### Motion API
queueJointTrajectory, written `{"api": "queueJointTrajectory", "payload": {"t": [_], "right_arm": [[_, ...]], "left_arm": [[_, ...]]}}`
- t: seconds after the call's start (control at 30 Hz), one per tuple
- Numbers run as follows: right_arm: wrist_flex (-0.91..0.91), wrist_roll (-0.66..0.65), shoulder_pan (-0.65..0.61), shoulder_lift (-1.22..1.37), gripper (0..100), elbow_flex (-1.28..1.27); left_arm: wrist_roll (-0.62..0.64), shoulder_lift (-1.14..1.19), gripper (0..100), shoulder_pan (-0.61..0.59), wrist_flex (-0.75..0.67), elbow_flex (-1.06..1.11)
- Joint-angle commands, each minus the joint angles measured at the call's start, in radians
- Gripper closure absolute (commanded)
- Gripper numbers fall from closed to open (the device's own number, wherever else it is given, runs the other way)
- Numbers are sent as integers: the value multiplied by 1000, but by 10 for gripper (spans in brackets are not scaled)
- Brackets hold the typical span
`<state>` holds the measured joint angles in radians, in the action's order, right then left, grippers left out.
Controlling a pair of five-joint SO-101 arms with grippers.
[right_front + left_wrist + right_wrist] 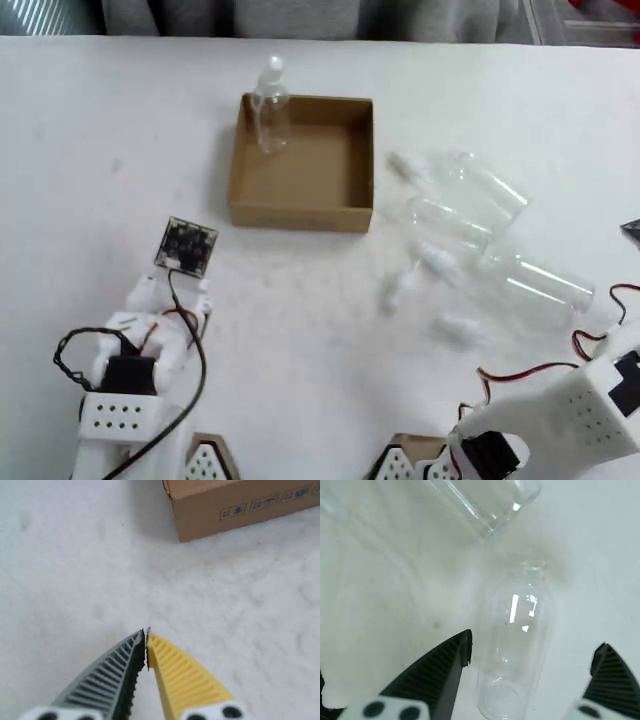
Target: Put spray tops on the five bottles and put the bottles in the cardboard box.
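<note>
Right claw: jaws spread wide, straddling a clear bottle that lies on its side on the white table. Nothing is gripped. A second clear bottle lies just beyond it.

Left claw: clenched tip to tip on nothing, low over the table near a corner of the cardboard box.

High view: one capped bottle stands inside the box at its far left corner. The uncapped bottles lie clustered right of the box, with loose spray tops among them. We make out about four, but the clear plastic leaves the count unsure.

Judgement: one of five is done, and the step in hand is pickup of the next bottle. The next move calls for closing squarely on the round body, which may roll, then standing it upright for a spray top.

Print: blue marks on the box's outer wall are too small for us to read. We see no label on the bottles.
</note>
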<state>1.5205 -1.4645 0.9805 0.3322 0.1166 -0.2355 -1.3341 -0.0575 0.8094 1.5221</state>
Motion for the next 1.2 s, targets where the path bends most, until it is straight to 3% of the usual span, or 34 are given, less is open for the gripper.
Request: {"api": "queueJointTrajectory", "payload": {"t": [0.0, 0.3, 0.5, 0.9, 1.17], "right_arm": [[-71, -18, 8, -90, 633, -74], [-236, -25, 2, -114, 639, -219], [-328, -25, -12, -114, 720, -269], [-334, -29, -31, -111, 683, -298], [-467, -52, -44, -114, 683, -404]], "left_arm": [[-9, -12, 976, 4, -23, -11], [-9, -12, 976, 4, -23, -11], [-9, -12, 976, 4, -23, -11], [-9, -12, 976, 4, -23, -11], [-9, -12, 976, 4, -23, -11]]}}
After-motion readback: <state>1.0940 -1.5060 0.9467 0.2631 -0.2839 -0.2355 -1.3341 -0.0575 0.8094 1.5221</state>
